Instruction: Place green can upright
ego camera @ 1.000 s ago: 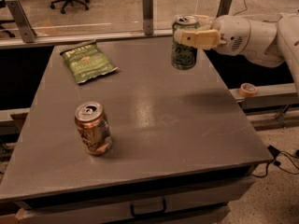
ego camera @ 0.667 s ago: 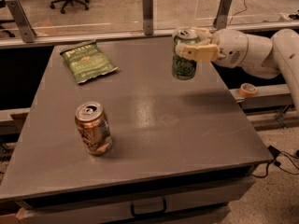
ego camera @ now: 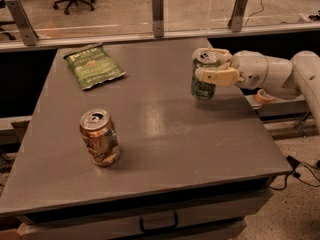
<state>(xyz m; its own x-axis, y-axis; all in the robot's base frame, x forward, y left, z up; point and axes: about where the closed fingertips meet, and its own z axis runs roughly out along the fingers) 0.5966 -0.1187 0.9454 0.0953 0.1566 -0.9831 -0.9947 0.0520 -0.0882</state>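
The green can [ego camera: 202,87] is a small dark-green drink can with a silver top, held upright near the right side of the grey table [ego camera: 165,144]. Its base is at or just above the tabletop; I cannot tell if it touches. My gripper [ego camera: 212,66] comes in from the right on a white arm and is shut on the can's upper part, one finger [ego camera: 218,76] across its front and the other behind its top.
A copper-brown can [ego camera: 99,137] stands upright at the front left. A flat green chip bag [ego camera: 93,65] lies at the back left. A glass barrier with metal posts [ego camera: 158,14] runs behind the table. A roll of tape [ego camera: 264,96] sits on a ledge at right.
The gripper has lowered the green can toward the tabletop and shifted it slightly forward. The brown can and chip bag have not moved.
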